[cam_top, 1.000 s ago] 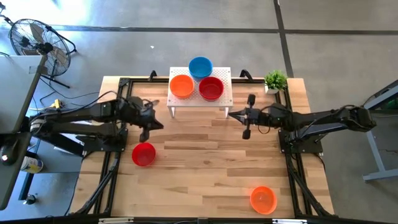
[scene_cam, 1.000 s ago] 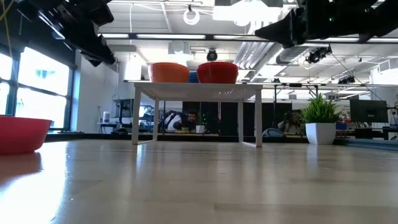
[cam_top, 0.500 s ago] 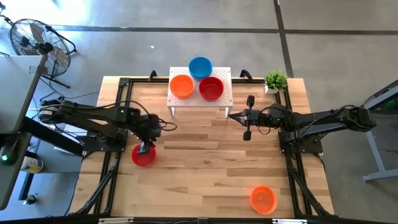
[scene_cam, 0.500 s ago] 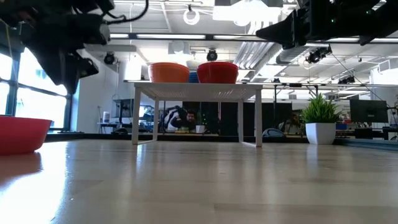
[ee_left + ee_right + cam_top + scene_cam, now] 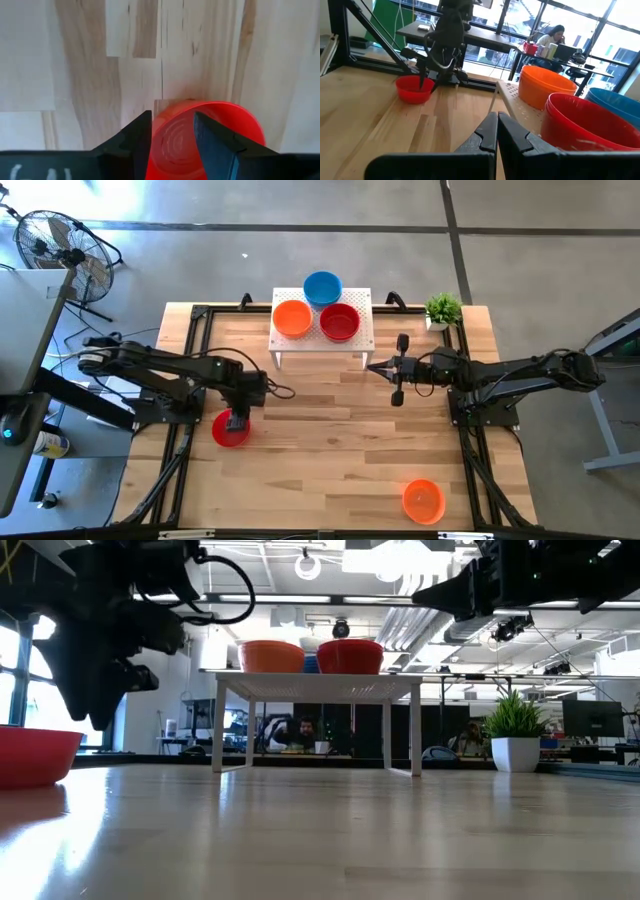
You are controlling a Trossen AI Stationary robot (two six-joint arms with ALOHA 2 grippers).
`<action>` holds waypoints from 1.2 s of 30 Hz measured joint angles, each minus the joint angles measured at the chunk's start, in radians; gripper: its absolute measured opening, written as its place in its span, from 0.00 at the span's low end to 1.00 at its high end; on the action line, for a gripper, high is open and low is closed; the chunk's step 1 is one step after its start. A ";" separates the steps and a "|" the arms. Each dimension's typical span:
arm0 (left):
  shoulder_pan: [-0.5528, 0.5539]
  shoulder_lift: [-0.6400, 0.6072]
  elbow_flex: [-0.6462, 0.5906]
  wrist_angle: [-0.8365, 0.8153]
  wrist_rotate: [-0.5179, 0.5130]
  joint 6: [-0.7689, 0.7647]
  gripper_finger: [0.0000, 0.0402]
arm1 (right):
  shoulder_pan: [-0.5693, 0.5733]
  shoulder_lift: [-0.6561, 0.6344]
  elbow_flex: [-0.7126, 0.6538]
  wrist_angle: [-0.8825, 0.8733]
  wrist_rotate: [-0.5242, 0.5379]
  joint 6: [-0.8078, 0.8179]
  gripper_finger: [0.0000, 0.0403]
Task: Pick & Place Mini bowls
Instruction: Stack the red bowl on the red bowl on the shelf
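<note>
Fingers of the left gripper [image 5: 172,145] are spread astride the red bowl's [image 5: 210,132] rim; descent should be completed squarely before closing. Right gripper [image 5: 497,131] is pressed shut, idle.

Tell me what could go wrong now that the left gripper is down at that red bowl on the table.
The open left gripper straddles only the near rim of the red bowl, so closing might tip or skid it across the table. The bowl also sits close to the table's left edge, so a nudge could push it toward the frame rail.
</note>
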 joint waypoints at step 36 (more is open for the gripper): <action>-0.130 0.122 0.019 -0.019 -0.109 0.097 0.09 | 0.000 0.001 0.000 -0.006 -0.037 -0.004 0.00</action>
